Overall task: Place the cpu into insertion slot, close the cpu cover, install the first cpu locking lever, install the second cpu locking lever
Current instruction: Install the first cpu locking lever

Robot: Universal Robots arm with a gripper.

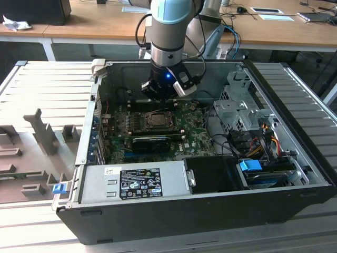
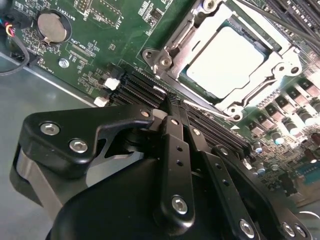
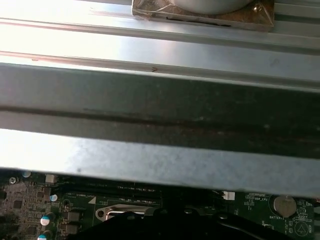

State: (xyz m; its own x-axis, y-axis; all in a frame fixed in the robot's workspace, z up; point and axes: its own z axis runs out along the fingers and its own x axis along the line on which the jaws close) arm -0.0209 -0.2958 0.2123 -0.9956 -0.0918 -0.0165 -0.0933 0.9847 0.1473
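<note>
One cpu [image 2: 227, 62] seated under one cpu cover [image 2: 280, 55] — gripper [image 2: 175, 107] fingers together beside it

What is here, counted
One robot arm [image 1: 167, 31], one open computer case [image 1: 158, 221], one green motherboard [image 1: 197, 139], one cpu [image 2: 225, 62], one round coin battery [image 2: 52, 27].

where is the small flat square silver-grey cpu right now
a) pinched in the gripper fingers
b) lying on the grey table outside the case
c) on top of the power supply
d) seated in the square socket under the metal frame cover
d: in the second wrist view the small flat square silver-grey cpu sits in the square socket, with the thin silver-grey metal frame cover down around it and the black gripper beside it.
</note>
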